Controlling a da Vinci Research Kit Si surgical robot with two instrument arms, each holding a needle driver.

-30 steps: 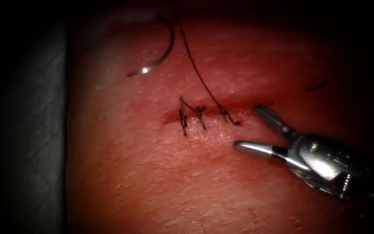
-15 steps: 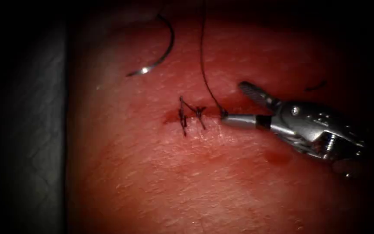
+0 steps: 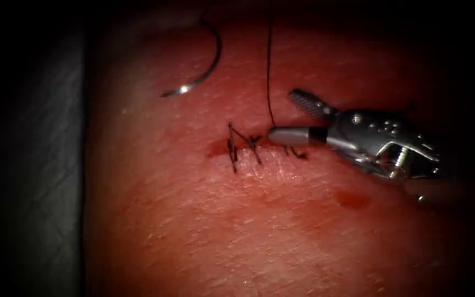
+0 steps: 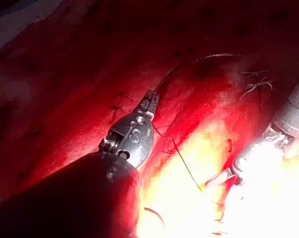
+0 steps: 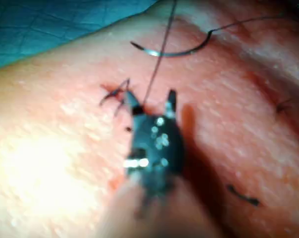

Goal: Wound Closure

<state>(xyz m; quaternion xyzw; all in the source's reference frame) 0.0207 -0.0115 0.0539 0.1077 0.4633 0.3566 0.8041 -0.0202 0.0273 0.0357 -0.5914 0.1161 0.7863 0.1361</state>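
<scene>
The cut runs across the tissue with dark stitches knotted over it. My right tool comes in from the right with its jaws open at the rightmost stitch, either side of the thread, which rises straight and taut from that stitch. In the right wrist view its open jaws also straddle the thread. My left tool is shut on the thread. The curved needle lies free on the tissue, up and left of the cut, held by neither tool.
A small pool of red fluid sits below the right tool. A cut end of thread lies loose on the tissue. Grey cloth borders the tissue on the left.
The right tool has moved up and left with its jaws open, until they flank the thread. The thread has swung from a slant to near upright. The needle has not moved.
</scene>
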